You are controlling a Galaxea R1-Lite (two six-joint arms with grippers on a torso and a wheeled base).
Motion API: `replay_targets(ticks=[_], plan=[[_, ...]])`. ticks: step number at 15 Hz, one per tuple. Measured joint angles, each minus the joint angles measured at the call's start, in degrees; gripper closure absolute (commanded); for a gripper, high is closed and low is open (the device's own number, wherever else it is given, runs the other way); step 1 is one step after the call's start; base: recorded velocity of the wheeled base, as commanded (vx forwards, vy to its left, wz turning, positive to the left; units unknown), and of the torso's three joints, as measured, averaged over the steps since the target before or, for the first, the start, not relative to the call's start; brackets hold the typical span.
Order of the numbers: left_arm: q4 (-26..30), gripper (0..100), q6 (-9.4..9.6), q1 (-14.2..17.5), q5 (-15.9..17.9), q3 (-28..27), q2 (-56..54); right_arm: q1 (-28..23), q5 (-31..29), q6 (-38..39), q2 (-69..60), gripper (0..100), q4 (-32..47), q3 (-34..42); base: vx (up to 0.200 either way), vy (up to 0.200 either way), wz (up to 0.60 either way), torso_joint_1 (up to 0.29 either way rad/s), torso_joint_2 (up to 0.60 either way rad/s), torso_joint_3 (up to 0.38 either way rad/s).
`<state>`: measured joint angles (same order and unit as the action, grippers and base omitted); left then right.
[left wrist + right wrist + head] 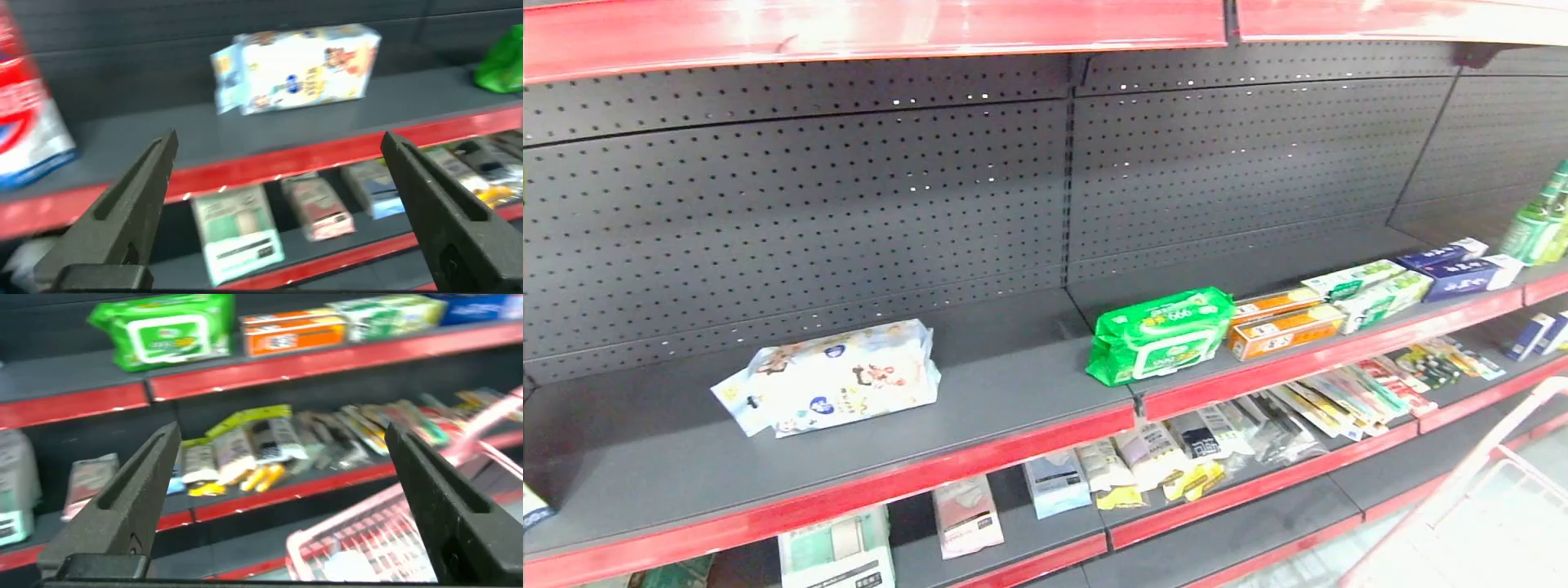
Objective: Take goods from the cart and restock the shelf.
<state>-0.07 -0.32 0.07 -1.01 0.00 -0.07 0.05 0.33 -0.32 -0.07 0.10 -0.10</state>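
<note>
On the dark middle shelf [1013, 392] lie a white cartoon-print wipes pack [829, 380] and a green wipes pack [1160, 333]. The pink cart [1482, 498] stands at the lower right. In the left wrist view my left gripper [279, 139] is open and holds nothing; it hangs in front of the shelf edge, below the white pack [298, 65]. My right gripper [283, 431] is open too, with nothing between its fingers, before the lower shelf and over the cart's rim [384, 539]. The green pack [163, 331] is above it.
Right of the green pack are orange boxes [1282, 322], green-and-white boxes [1372, 290], blue boxes [1454, 269] and green bottles [1539, 216]. The lower shelf [1258, 482] carries several small packets. A red-and-white pack [24, 114] stands at the shelf's left end.
</note>
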Motion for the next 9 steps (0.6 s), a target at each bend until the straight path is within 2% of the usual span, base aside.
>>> replay_targets(ticks=[9], plan=[[0.00,0,-0.04,0.00,-0.02,0.00,0.00,0.00,0.00,0.00,0.00,0,0.00,0.00,0.000,0.000,-0.60,0.002,0.00,0.004]])
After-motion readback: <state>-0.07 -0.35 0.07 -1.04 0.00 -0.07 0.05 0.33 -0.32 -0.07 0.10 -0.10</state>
